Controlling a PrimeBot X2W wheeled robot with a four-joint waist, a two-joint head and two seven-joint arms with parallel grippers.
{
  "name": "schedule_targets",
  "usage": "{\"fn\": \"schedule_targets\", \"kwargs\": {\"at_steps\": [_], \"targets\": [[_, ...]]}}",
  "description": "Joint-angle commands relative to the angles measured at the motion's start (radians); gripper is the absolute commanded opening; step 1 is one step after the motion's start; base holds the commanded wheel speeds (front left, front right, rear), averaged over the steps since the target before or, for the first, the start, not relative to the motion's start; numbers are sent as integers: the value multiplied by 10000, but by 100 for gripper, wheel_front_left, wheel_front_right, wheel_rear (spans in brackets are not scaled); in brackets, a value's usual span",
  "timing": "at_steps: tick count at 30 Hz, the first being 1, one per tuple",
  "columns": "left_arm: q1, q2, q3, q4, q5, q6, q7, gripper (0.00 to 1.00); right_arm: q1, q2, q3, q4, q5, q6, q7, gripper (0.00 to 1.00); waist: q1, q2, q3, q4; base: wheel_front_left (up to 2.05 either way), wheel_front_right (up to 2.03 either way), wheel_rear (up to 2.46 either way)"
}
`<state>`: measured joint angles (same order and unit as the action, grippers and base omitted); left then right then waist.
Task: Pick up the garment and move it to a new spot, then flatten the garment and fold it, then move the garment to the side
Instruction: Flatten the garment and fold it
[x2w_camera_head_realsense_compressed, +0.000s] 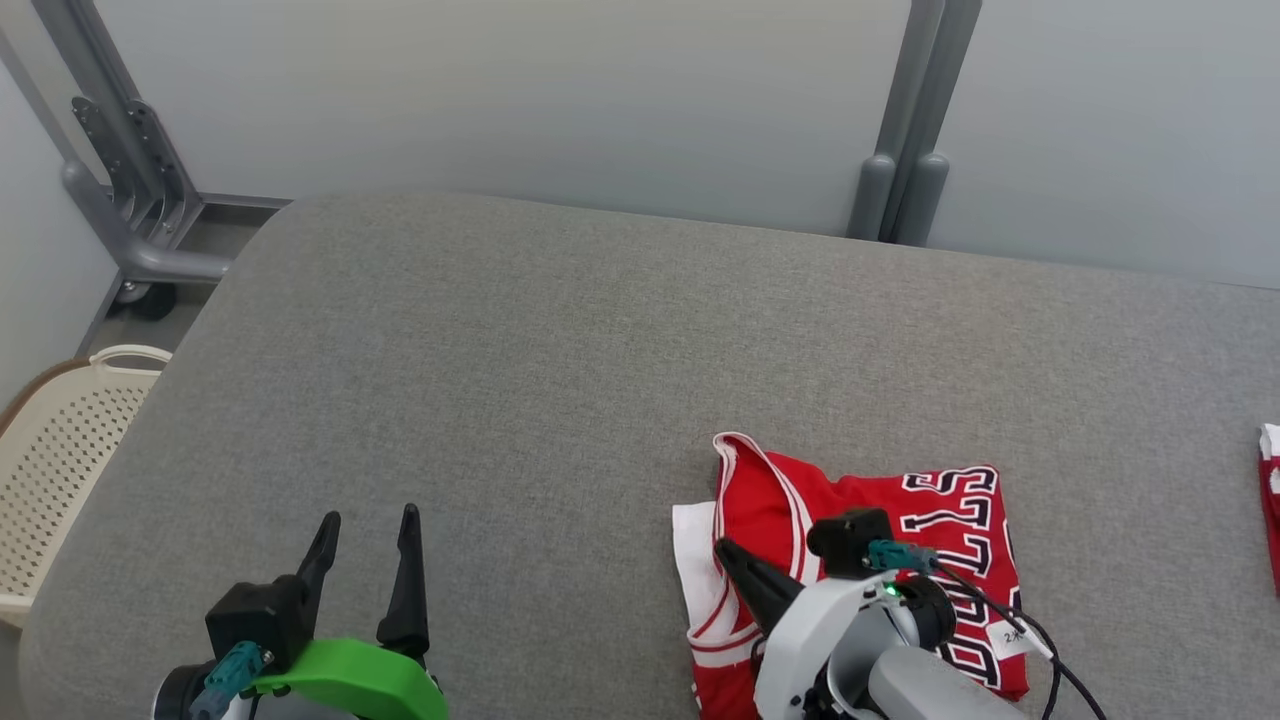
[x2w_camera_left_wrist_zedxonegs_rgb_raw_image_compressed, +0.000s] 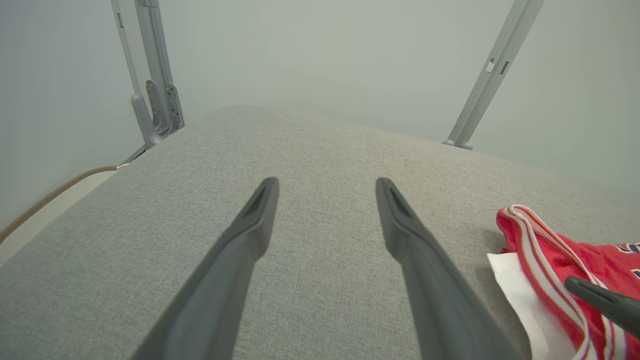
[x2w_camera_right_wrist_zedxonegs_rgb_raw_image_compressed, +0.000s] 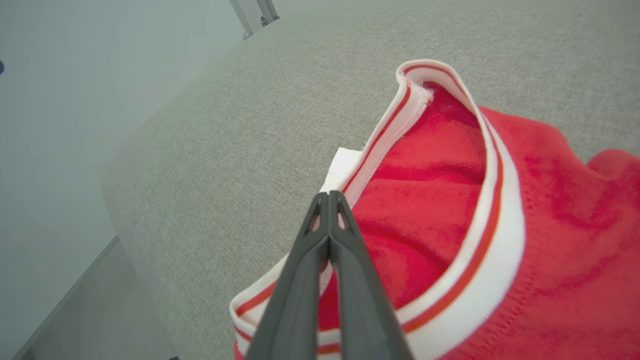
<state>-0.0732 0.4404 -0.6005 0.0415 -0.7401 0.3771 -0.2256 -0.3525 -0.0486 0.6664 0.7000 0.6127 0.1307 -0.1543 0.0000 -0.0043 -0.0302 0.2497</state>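
Note:
A red garment (x2w_camera_head_realsense_compressed: 780, 490) with white and red striped trim and black-and-white lettering lies folded on the grey padded table (x2w_camera_head_realsense_compressed: 560, 360), at the near right. My right gripper (x2w_camera_head_realsense_compressed: 722, 545) hovers over the garment's left edge, fingers pressed together with nothing between them. In the right wrist view its tips (x2w_camera_right_wrist_zedxonegs_rgb_raw_image_compressed: 329, 192) sit just above the white trim of the garment (x2w_camera_right_wrist_zedxonegs_rgb_raw_image_compressed: 550, 200). My left gripper (x2w_camera_head_realsense_compressed: 368, 520) stands open over bare table at the near left, well apart from the garment. In the left wrist view that gripper (x2w_camera_left_wrist_zedxonegs_rgb_raw_image_compressed: 325, 182) is spread wide, the garment (x2w_camera_left_wrist_zedxonegs_rgb_raw_image_compressed: 550, 250) at the right edge.
A cream perforated basket (x2w_camera_head_realsense_compressed: 60, 450) stands off the table's left edge. Grey metal frame posts (x2w_camera_head_realsense_compressed: 905, 130) rise behind the table, and a wheeled frame (x2w_camera_head_realsense_compressed: 130, 200) stands at the back left. Another red and white cloth (x2w_camera_head_realsense_compressed: 1270, 500) pokes in at the right edge.

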Motion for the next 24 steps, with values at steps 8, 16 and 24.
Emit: {"fn": "schedule_targets", "kwargs": {"at_steps": [8, 16, 24], "targets": [[38, -11, -7, 61, -23, 7, -66, 100, -388, -39, -635, -40, -251, 0, -354, 0, 0, 43, -59, -195, 0, 0, 0], [-43, -13, -55, 27, -28, 4, -60, 100, -577, -33, -1478, 698, -618, 0, -226, 0, 0, 43, 1, -106, 0, 0, 0], [-265, -76, -195, 80, 31, -69, 30, 100, -1062, -35, -522, 1213, 42, 0, 305, 0, 0, 43, 109, 342, 0, 0, 0]]}}
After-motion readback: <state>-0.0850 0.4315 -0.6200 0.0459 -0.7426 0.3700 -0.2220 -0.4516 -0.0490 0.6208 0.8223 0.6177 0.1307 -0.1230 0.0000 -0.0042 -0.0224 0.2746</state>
